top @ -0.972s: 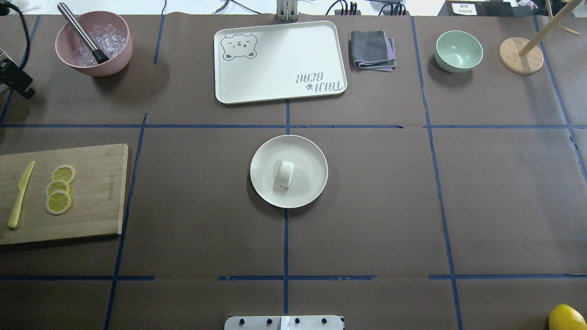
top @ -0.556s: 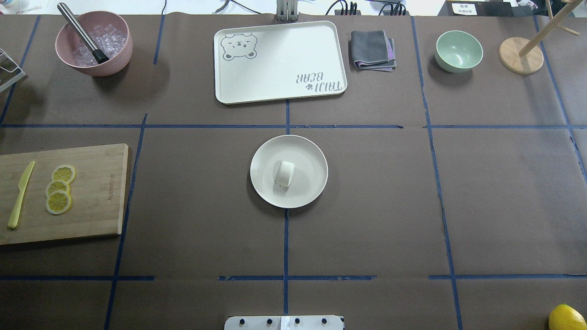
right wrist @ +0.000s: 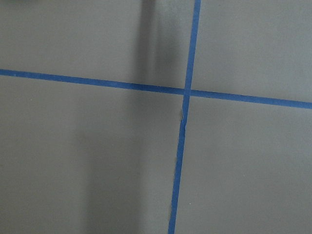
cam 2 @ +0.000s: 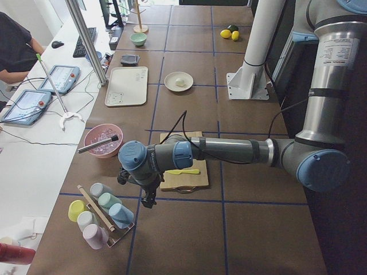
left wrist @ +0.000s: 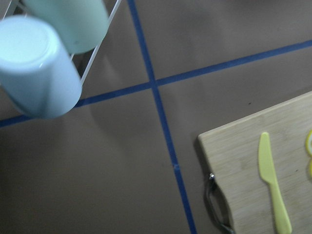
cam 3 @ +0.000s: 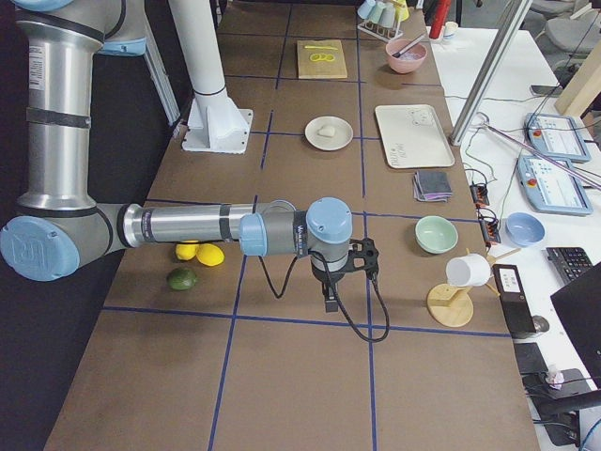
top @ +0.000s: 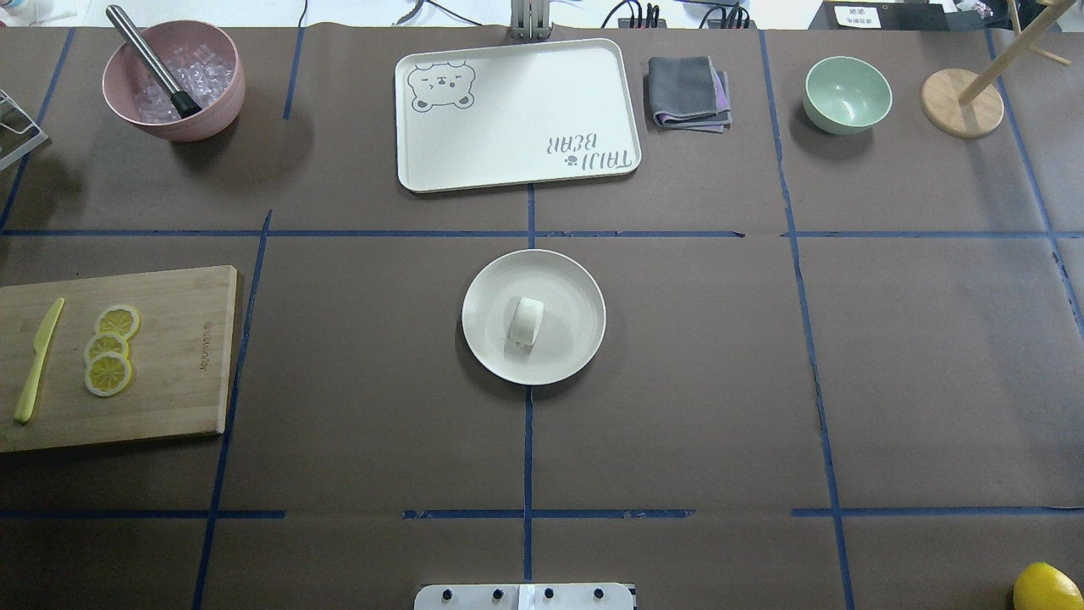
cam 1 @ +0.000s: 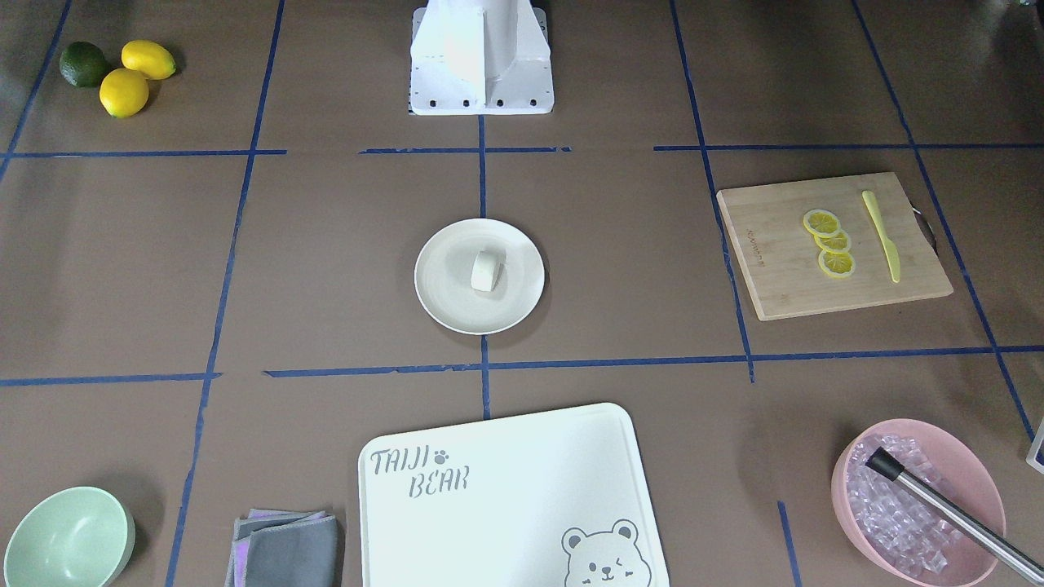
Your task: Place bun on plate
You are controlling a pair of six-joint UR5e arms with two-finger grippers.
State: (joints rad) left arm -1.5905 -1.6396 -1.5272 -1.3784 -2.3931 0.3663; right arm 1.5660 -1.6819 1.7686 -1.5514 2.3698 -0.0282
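Left gripper [cam 2: 148, 197] hangs near the cup rack [cam 2: 100, 215], lower left of the left side view; its jaws stand open. Overhead centre: bun [top: 526, 320] lies on plate [top: 576, 288], nothing touching it. It looks light, soft and squashable, so pinch gently across the rounded sides. Right gripper [cam 3: 331, 299] is over bare table; its jaws are open too.

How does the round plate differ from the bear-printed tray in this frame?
The plate is round; the tray is rectangular with rounded corners and larger. The plate is plain and carries the bun; the tray bears a bear print and lettering. The plate sits mid-table; the tray lies farther from the robot. Both are whitish and shallow.
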